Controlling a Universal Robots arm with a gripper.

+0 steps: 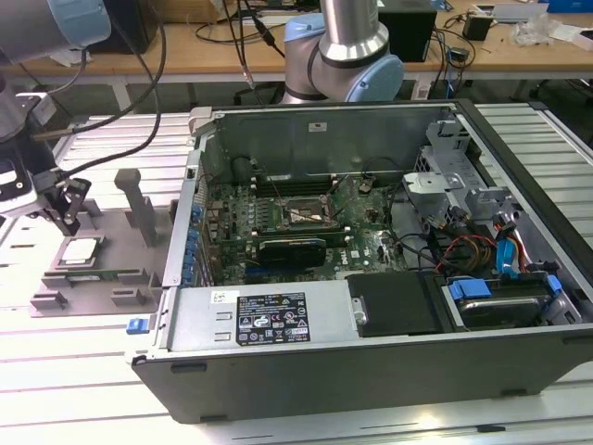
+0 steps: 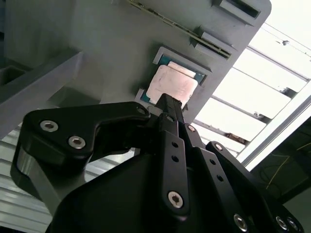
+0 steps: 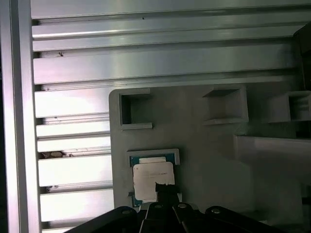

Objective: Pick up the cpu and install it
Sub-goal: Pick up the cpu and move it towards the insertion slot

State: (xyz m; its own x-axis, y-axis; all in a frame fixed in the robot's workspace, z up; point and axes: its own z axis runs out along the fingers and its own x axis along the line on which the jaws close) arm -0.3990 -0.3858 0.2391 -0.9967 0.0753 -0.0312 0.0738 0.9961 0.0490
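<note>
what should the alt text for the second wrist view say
A black gripper points at the cpu, a small square chip with a pale metal top lying in a recess of a grey holder; the gripper's tip overlaps the chip's edge. The holder sits on a slatted metal table.

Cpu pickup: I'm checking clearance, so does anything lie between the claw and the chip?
Nothing: the exterior view shows a bare gap between the black claw and the silver-topped square cpu.
</note>
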